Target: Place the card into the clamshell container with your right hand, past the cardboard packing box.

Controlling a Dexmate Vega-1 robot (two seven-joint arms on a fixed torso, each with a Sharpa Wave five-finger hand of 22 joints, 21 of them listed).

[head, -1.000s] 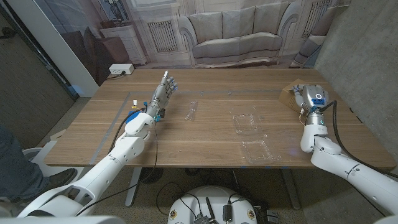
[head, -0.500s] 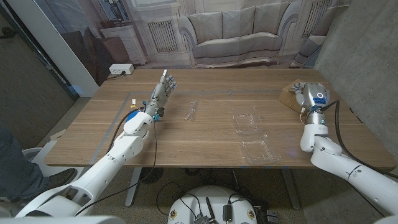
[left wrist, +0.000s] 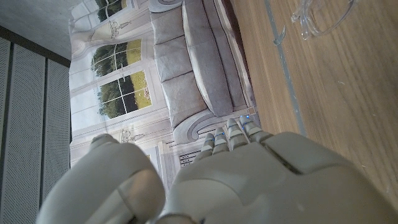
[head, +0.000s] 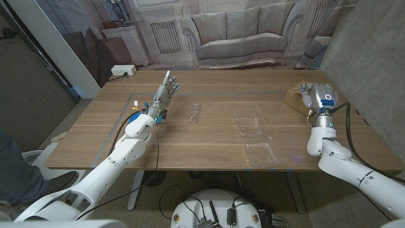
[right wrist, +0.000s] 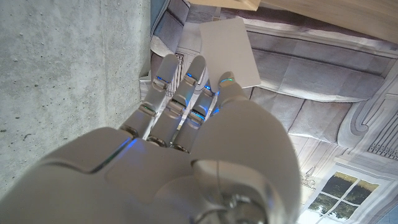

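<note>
Right hand: the right hand is raised at the far right, pinching a flat white rectangular card between its fingers — just beside the brown cardboard packing box.
Clamshell: clear plastic clamshell container lies open, near centre-right on the wooden table.
Left hand: the left hand has fingers extended, apart, holding nothing — left of centre.

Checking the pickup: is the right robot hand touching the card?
Touching: the right wrist view shows the robot hand with fingertips on the card.
</note>
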